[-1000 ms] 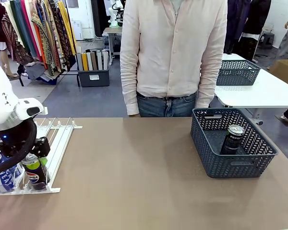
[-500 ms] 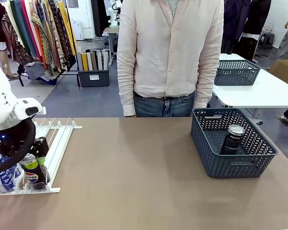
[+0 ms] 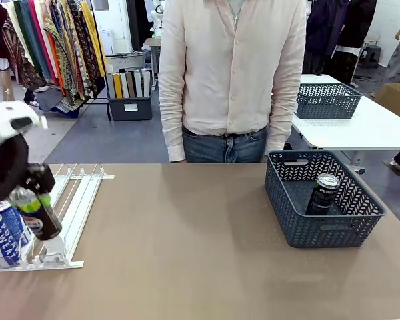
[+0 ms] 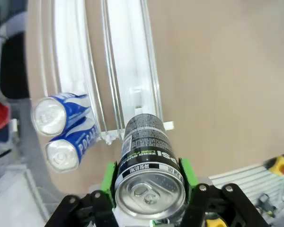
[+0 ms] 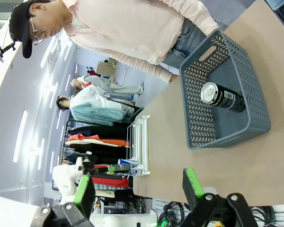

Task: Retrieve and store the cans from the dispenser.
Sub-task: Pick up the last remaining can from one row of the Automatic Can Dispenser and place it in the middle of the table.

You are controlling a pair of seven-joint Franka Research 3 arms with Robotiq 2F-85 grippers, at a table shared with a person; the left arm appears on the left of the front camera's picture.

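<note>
Currently left hand (image 4: 149, 177) pinches tilted black silver-topped drink can (image 3: 45, 223) above flat white plastic lane dispenser (image 3: 80, 190), 9 o'clock on desk (image 3: 187, 253). Risk: rim-end grip may slip crossing to dark lattice plastic basket (image 3: 323, 230), 3 o'clock.

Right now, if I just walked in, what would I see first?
Probably the left gripper at the left end of the table, clamped on a black can over the white dispenser, where two blue cans sit. Next, the dark basket on the right with a second black can standing inside, and the person in a pale shirt across the table.
</note>
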